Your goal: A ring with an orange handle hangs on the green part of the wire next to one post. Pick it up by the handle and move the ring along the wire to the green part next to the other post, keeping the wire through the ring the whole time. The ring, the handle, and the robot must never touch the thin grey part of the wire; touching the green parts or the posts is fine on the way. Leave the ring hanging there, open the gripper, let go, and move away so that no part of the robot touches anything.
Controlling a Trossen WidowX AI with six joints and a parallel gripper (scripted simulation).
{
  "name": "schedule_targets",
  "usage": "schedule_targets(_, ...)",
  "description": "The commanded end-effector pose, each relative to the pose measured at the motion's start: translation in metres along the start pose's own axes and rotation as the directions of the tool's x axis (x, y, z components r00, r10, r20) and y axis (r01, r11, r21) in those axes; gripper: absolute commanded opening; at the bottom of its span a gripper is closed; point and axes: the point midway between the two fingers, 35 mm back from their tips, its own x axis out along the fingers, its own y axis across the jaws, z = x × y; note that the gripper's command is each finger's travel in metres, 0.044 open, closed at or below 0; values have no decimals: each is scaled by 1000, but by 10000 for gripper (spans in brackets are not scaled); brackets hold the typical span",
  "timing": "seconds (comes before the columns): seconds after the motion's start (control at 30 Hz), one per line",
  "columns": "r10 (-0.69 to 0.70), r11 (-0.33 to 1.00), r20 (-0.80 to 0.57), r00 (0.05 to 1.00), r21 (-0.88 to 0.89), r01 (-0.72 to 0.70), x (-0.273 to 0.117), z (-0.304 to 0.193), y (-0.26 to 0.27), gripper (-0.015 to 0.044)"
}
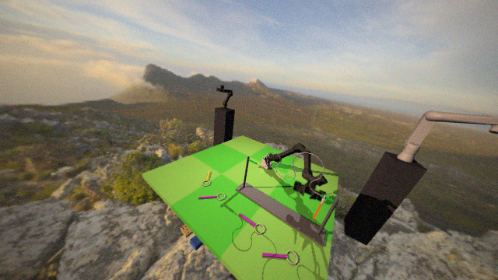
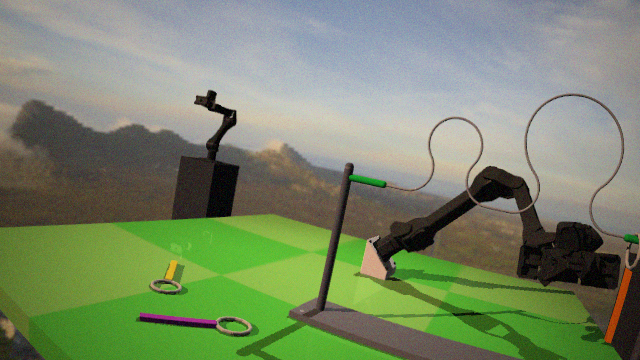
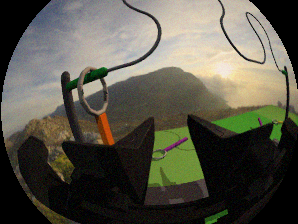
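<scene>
The ring [image 1: 323, 198] [image 2: 627, 256] [image 3: 93, 91] hangs on the green wire end [image 2: 631, 238] [image 3: 100, 72] by the near post [image 1: 328, 218] [image 3: 69, 106]. Its orange handle [image 1: 319, 207] [image 2: 618, 305] [image 3: 105, 128] points down. My gripper [image 1: 314, 190] [image 2: 607, 270] [image 3: 171, 120] is partly open and empty. It sits low, close beside the ring and handle, which lie left of the fingers in the wrist view. The thin grey wire [image 2: 455, 118] [image 3: 160, 26] loops overhead to the other green end [image 2: 367, 181] on the far post [image 1: 246, 171] [image 2: 335, 240].
The posts stand on a grey base bar [image 1: 272, 206]. Spare rings lie on the green table: one with a yellow handle [image 1: 207, 178] [image 2: 170, 272], and purple-handled ones [image 1: 210, 197] [image 2: 177, 320] [image 1: 249, 222] [image 1: 276, 255]. Black stands with other robot arms flank the table.
</scene>
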Motion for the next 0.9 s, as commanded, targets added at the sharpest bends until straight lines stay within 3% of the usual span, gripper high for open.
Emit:
schedule_targets(0.0, -15, 1000, -66, 998, -21, 14, -27, -40, 20, 160)
schedule_targets(0.37, -25, 996, -179, 983, -88, 10, -103, -116, 65, 160)
schedule_targets(0.5, -25, 996, -179, 983, -88, 10, -102, -115, 65, 160)
schedule_targets(0.73, -21, 996, -176, 984, -89, 6, -51, -80, 69, 160)
schedule_targets(0.87, -21, 996, -176, 984, -89, 5, -46, -76, 69, 160)
